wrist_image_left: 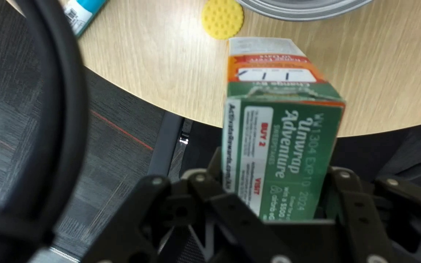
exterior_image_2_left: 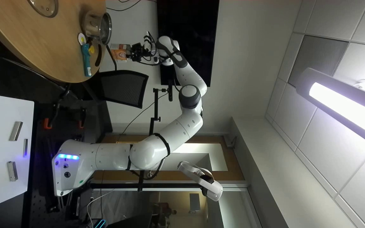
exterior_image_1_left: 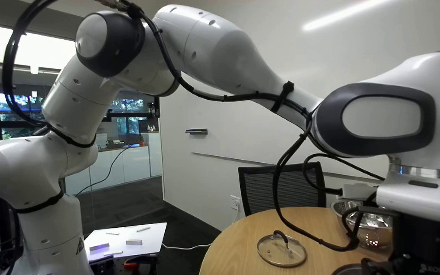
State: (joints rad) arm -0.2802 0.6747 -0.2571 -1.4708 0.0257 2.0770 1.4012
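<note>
Table (wrist_image_left: 152, 69) spreads below the gripper (wrist_image_left: 276, 170) and bears a lid (exterior_image_1_left: 273, 252). Jaws clasp a box (wrist_image_left: 283, 146) by its sides, holding it aloft, seen against the table's edge in the wrist view. A disc (wrist_image_left: 222, 18) lies on the table.

Wrist view: the carton (wrist_image_left: 280, 157) in the gripper (wrist_image_left: 277, 173); on the table (wrist_image_left: 152, 69), left to right, apparently a tube (wrist_image_left: 86, 12), disc (wrist_image_left: 222, 18), pot (wrist_image_left: 302, 14).
</note>
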